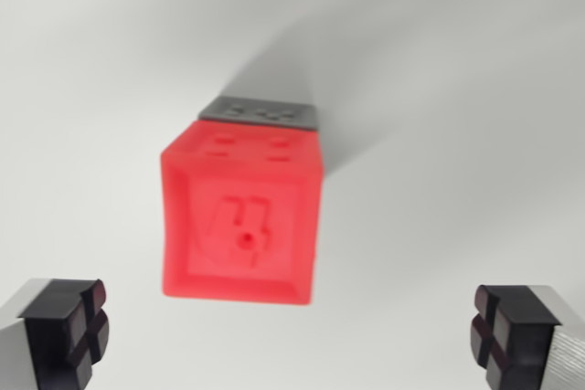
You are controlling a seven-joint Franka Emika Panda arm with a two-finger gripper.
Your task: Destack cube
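Red plastic: a red cube [245, 221] fills the middle of the wrist view, its broad face turned to the camera, slightly blurred.
Marking on the face: a raised frame runs round the edge, and inside it sits an embossed figure with a small round dot low in it; I cannot make out what the figure is.
Upper side of the red cube: four short rectangular slots, two rows of two, show on the side angled away from the camera.
What lies behind it: a grey cube [262, 112] shows only as a thin dark band beyond the far edge of the red one, touching it, with a few small marks on the strip; the rest of it is hidden, so the two look stacked along the camera's line of sight.
Tabletop [475, 89]: plain white and matte, with a soft grey shadow stretching away from the stack toward the top of the view.
Pincer [292, 335]: the two fingers stand far apart, one in each bottom corner, holding nothing.
Fingertips [69, 331]: black rubber pads with a cross-shaped groove, set on silver metal bodies.
Pincer against cube: the red cube sits between the fingers and above them in the view, clear of both pads.
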